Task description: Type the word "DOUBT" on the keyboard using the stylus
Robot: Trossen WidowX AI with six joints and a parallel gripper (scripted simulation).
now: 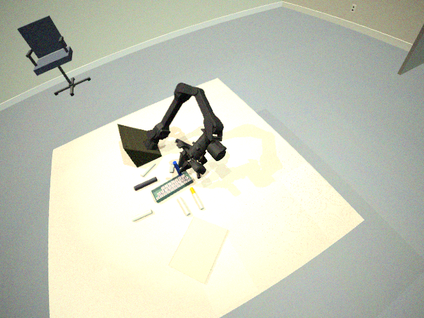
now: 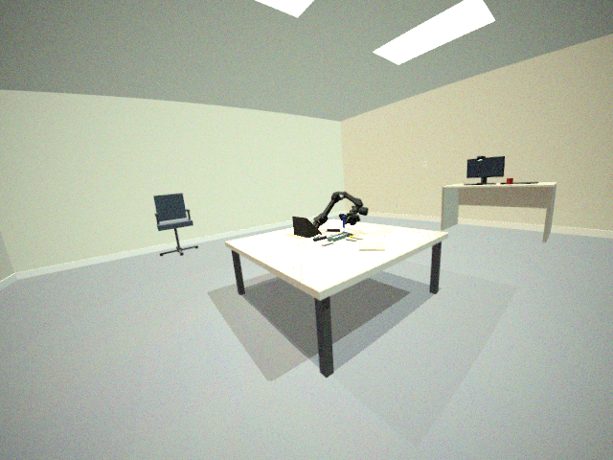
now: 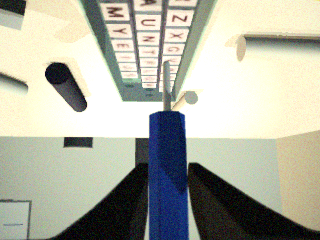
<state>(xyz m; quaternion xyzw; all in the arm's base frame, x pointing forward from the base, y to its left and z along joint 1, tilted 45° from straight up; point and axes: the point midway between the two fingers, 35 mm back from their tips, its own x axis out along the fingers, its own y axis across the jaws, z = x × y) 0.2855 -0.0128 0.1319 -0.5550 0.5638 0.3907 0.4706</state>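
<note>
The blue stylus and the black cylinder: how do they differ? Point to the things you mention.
The blue stylus (image 1: 176,165) (image 3: 168,180) is gripped in the pincer (image 1: 189,172) (image 3: 167,171); the black cylinder (image 1: 145,183) (image 3: 67,87) lies loose on the table. The stylus has a thin gray tip, while the cylinder's visible end is blunt. Both are long and slim.
</note>
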